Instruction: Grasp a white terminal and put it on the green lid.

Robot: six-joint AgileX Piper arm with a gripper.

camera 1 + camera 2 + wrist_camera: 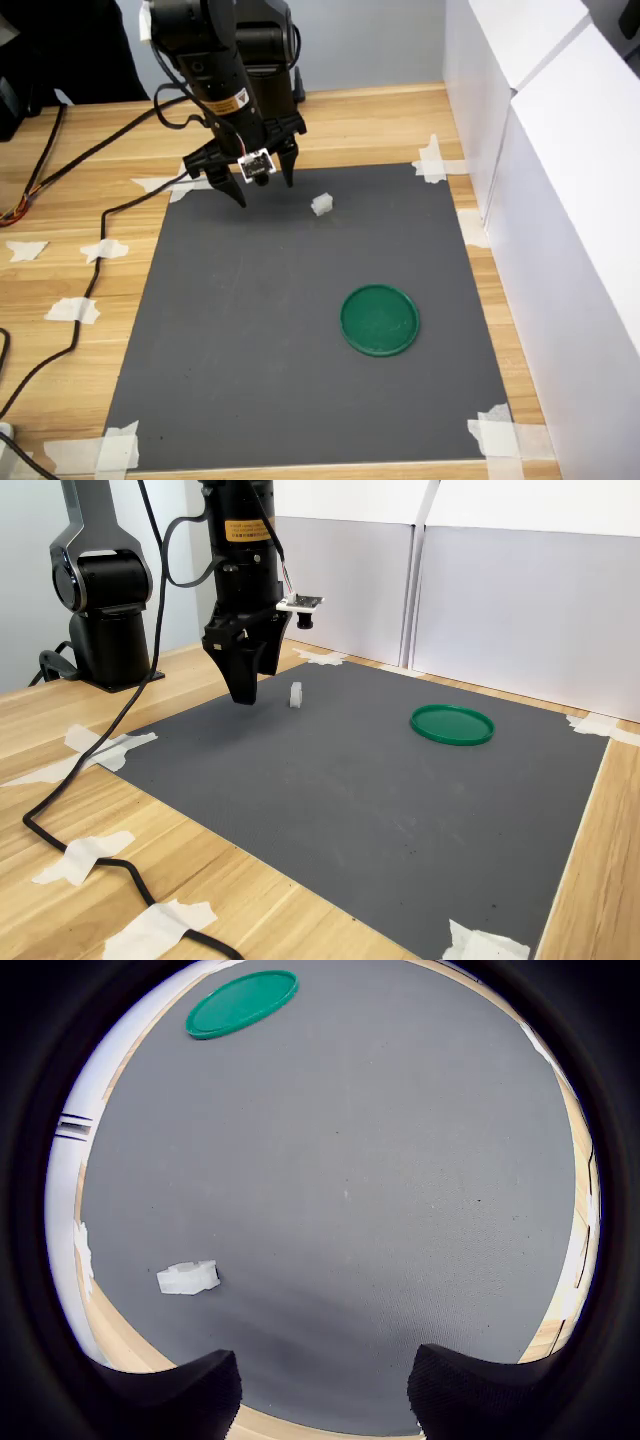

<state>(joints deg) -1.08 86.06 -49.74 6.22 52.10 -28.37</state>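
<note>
Broadly, a wooden table (380,125) carries a dark grey mat (300,330) held down at its corners by strips of white tape (432,160), and white panels (560,150) wall off the first exterior view's right side. A black cable (90,770) trails over the wood at the second exterior view's left, passing more tape scraps. The black Piper arm (225,60) reaches down over the far part of the mat, its gripper (265,185) hanging just above the surface with the two fingers spread apart and nothing between them; the wrist view shows only bare mat in the gap. The green lid (380,320) lies flat on the mat, well apart from the gripper, toward the first exterior view's right and nearer the camera; in the second exterior view it (452,724) sits to the right of the arm. The white terminal (322,204) rests on the mat just beside the gripper, on the first exterior view's right of the fingers, untouched. In the wrist view it (188,1278) lies off to one side of the finger (180,1395) tips, far from the lid (242,1003).
</note>
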